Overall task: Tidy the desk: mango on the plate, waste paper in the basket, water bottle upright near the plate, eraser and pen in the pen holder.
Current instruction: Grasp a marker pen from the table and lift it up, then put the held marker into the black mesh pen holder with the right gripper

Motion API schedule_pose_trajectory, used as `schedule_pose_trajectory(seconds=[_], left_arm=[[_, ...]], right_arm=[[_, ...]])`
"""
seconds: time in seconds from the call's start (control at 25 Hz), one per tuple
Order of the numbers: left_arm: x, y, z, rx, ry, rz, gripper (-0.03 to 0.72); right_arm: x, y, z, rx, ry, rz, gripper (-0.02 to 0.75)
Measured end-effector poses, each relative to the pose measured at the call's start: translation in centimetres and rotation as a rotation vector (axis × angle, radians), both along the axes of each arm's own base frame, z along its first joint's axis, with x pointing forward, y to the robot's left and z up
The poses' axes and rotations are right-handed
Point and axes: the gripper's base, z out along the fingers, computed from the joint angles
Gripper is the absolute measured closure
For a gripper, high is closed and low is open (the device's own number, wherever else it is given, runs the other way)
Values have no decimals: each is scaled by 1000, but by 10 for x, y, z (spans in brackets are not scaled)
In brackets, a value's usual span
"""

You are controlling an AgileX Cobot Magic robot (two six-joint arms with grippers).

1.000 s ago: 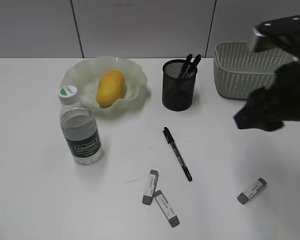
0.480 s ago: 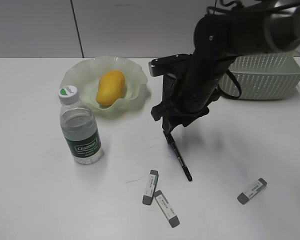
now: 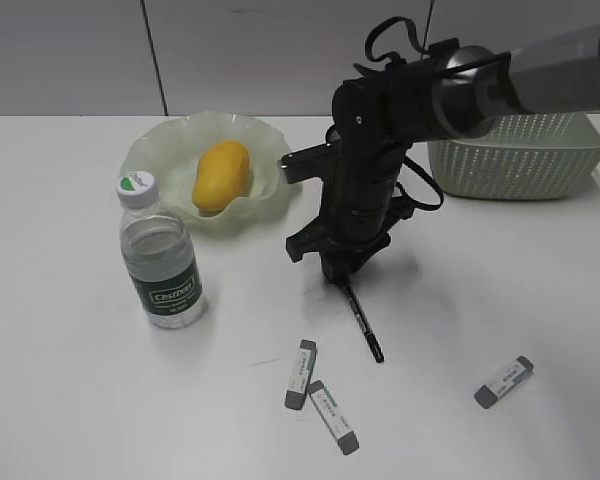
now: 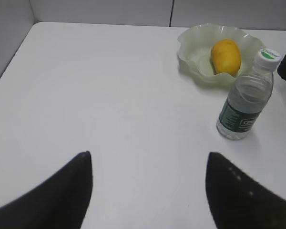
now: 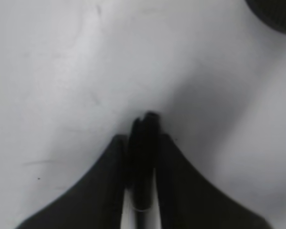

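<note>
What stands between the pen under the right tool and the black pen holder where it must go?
Nothing visible does. The right tool has its fingers on both sides of the pen, which lies on the desk. The pen holder is hidden behind the arm in the exterior view; only bare desk shows toward it.

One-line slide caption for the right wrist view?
Right gripper closed around the black pen lying on the white desk, pen holder at the corner.
</note>
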Motion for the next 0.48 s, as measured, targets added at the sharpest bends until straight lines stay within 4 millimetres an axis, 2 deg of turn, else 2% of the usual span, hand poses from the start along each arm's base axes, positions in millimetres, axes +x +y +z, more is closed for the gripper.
schedule_pose_trajectory(seconds=[0.04,0.08,0.16,0.2,0.28,0.32,0.36,0.48], left_arm=[[0,0,0,0,0,0,132],[0,0,0,0,0,0,132],[0,0,0,0,0,0,136],[0,0,0,0,0,0,139],[0,0,0,0,0,0,145],[0,0,0,0,0,0,147],[0,0,0,0,0,0,148],[0,0,0,0,0,0,160]], right_arm=[[0,-1,0,-6,0,-8,584],[0,-2,1,-16,-4,-13,615],[2,-3,9,-23,-32,-15,606],[2,-4,20,-11,-66,-12,606],[1,-5,53,64,-193,-5,606],[-1,-7,78,120,-285,1,606],[-4,-9,107,202,-421,14,606],[-20,-23,175,457,-878,113,606]])
